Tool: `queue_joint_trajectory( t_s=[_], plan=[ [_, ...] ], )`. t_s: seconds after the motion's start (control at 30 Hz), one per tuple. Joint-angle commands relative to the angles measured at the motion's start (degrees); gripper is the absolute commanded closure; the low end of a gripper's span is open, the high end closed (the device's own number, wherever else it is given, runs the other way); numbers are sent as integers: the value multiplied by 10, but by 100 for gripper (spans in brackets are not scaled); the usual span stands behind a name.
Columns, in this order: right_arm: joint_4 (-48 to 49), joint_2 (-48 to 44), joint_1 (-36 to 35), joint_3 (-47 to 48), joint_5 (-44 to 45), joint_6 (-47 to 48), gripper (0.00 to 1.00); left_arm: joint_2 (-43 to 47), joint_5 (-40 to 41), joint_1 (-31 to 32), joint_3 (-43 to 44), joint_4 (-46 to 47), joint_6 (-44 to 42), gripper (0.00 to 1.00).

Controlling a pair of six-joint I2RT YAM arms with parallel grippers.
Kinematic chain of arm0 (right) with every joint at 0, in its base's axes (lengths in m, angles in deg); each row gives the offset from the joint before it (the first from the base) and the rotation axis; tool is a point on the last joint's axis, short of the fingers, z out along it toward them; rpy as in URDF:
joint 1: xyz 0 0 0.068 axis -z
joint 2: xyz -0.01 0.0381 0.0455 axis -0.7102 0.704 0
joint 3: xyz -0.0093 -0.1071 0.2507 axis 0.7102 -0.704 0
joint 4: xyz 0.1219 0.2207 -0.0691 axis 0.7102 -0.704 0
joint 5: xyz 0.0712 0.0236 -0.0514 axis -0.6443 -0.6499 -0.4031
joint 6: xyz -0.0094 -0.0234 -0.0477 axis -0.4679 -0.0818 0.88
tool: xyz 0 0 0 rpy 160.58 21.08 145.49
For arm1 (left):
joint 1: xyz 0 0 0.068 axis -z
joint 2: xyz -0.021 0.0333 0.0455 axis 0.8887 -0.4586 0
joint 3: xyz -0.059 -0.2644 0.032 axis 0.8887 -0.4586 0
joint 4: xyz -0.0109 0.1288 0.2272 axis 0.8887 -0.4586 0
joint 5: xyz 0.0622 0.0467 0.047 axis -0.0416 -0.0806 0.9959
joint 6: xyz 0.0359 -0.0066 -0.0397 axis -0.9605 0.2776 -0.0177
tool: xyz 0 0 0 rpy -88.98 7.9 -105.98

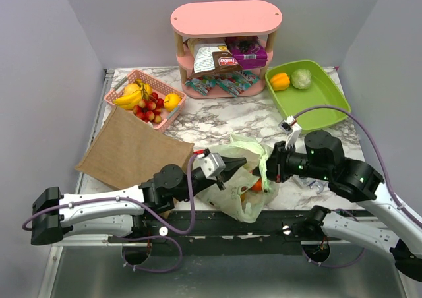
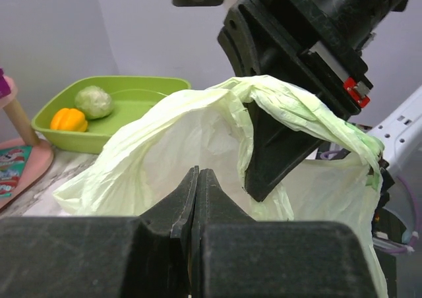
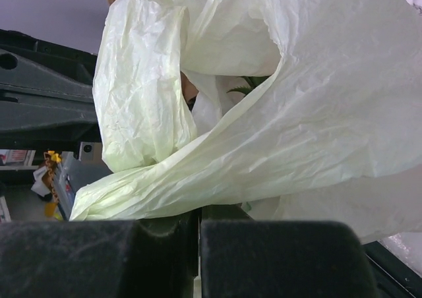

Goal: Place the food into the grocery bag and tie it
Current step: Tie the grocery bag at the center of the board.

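Observation:
The pale-green grocery bag lies crumpled at the table's near edge between my two grippers. An orange carrot shows inside it. My left gripper is at the bag's left side with its jaws shut. In the left wrist view its tips stand against the bag with no plastic showing between them. My right gripper is shut on a band of the bag, which drapes over its fingers. A snack pack and a purple box sit on the shelf.
A pink shelf stands at the back. A green tray at the back right holds an orange pepper and a pale cabbage. A pink basket of bananas and red fruit and a brown paper bag are on the left.

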Motion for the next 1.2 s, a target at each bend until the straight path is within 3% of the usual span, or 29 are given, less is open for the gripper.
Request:
queue_joint_trajectory(
  t_s=[0.0,0.07,0.17,0.27,0.37,0.57,0.7,0.97,1.17],
  plan=[
    [3,-3,0,12,-44,9,99,-31,-81,2,2,41,-26,83],
    [12,4,0,9,-67,9,99,-61,-100,0,7,59,-37,65],
    [19,15,0,10,-105,12,99,-94,-135,-8,23,84,-40,52],
    [16,17,0,14,-128,15,99,-112,-145,-22,30,118,-47,41],
    [2,9,0,23,-146,20,99,-113,-153,-36,35,121,-64,37],
    [-58,-2,-1,48,-124,40,99,-56,-218,-74,19,66,-91,36],
    [-61,-2,0,41,-156,46,99,-28,-277,-101,6,40,-88,37],
    [-72,27,0,33,-199,57,99,-84,-335,-108,0,129,-48,42],
    [-74,21,0,56,-198,56,99,-109,-346,-108,21,120,-53,44]
  ],
)
